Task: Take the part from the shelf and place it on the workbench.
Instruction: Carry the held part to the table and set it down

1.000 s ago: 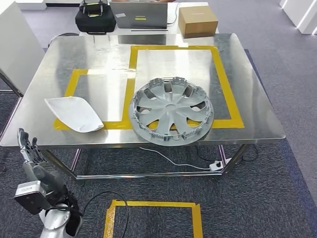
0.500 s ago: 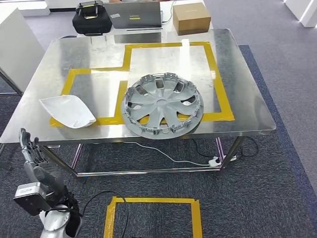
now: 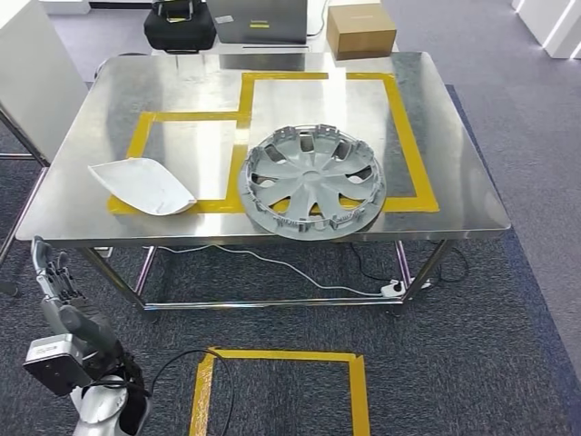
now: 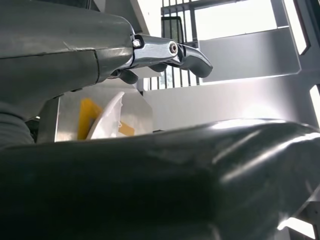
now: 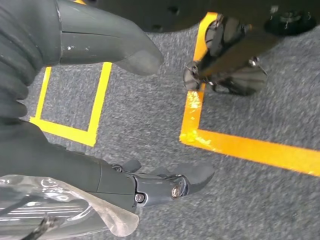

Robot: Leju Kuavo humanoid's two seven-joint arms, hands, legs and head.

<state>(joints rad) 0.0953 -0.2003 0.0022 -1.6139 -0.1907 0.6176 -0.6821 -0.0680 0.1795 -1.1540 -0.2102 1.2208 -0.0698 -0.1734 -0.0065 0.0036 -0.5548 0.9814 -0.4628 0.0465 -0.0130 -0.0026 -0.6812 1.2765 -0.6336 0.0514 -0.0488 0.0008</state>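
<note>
there, steel workbench (image 3: 445,182) on grey carpet (image 3: 479,363).

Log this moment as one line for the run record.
stage: parts on workbench | wheel cover lies across yellow tape | white panel beside it | left hand low, empty, fingers apart | right hand over carpet, empty

A steel-topped table (image 3: 452,136) marked with yellow tape (image 3: 411,145) stands on grey carpet (image 3: 493,345), where a taped yellow square (image 3: 280,359) lies near a white power strip (image 3: 392,289), with a cardboard box (image 3: 361,29) and black bag (image 3: 180,25) beyond.
</note>
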